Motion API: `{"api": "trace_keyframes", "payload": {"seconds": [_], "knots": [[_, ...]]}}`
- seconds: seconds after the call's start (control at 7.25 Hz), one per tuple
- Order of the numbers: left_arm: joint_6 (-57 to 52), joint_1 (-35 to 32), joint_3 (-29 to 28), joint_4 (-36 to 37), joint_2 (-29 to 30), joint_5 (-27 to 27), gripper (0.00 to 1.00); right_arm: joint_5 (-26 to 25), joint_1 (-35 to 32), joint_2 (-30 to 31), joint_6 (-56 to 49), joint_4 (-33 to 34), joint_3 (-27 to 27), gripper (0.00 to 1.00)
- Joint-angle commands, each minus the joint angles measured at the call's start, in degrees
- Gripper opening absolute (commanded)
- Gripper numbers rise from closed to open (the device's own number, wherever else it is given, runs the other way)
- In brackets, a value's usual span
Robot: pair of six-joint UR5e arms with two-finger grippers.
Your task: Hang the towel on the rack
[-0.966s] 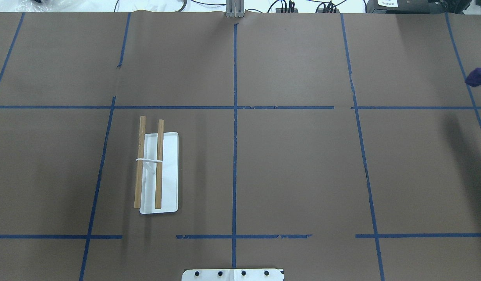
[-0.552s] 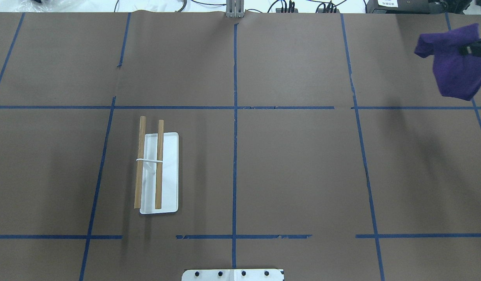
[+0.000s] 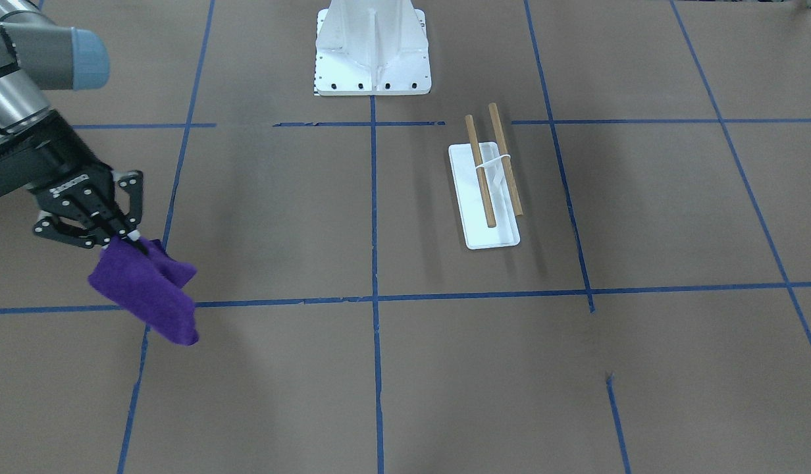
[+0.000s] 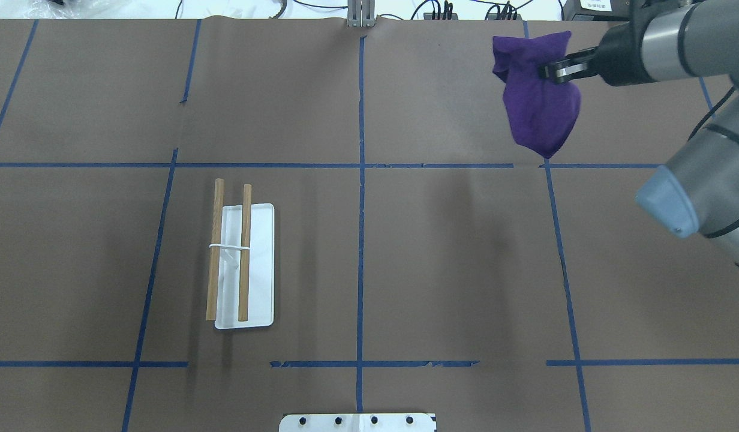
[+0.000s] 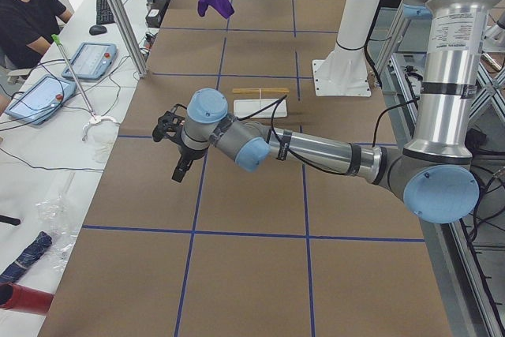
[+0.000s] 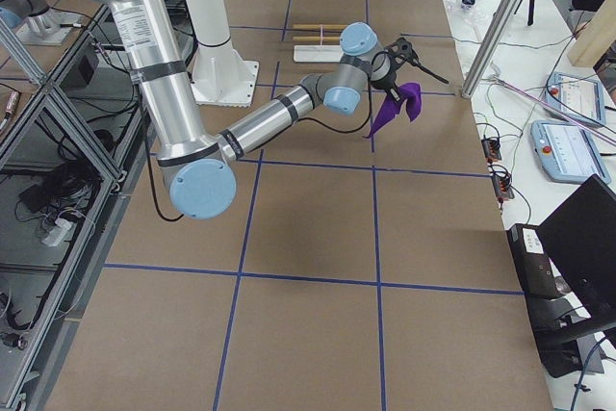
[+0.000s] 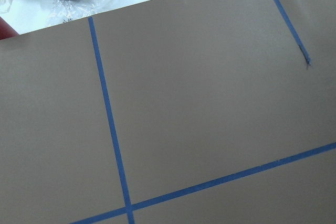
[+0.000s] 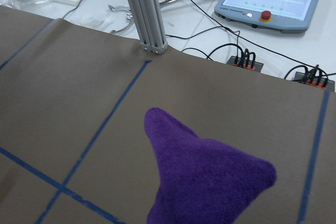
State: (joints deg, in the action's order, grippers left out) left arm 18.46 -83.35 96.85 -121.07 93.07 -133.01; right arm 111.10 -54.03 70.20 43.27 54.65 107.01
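Observation:
The towel is a deep purple cloth that hangs bunched from my right gripper, which is shut on its top edge, high over the far right of the table. It also shows in the front view, under that gripper, and in the right wrist view. The rack has a white base and two wooden rods and stands left of centre, far from the towel. My left gripper shows only in the exterior left view, high over the table; it is open.
Blue tape lines grid the brown table cover. The robot's white base plate is at the near edge. An aluminium post and cables stand at the far edge. An operator sits beside tablets off the table.
My right arm has come in from the right edge and carried the hanging towel to the left, towards the table's middle. The rack has not moved.

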Motion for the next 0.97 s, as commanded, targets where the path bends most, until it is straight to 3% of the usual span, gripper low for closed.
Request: {"api": "trace_keyframes", "payload": {"seconds": [0.0,0.55,0.69,0.83], "knots": [[16.5,4.1,-2.9,-15.8,1.7,0.0,1.0,-13.7,11.3,-3.6,12.8,-0.3,6.3,0.0],[52.0,11.6,-4.0,-37.0,8.1,0.6,1.0,-40.4,31.3,-3.8,13.5,-0.4,14.0,0.0],[62.1,13.5,-3.6,-38.6,10.9,0.6,1.0,-47.0,36.2,-4.7,13.4,-0.4,14.0,0.0],[73.6,15.6,-3.4,-38.7,14.5,0.6,1.0,-49.5,38.2,-5.2,13.0,-0.4,14.0,0.0]]}}
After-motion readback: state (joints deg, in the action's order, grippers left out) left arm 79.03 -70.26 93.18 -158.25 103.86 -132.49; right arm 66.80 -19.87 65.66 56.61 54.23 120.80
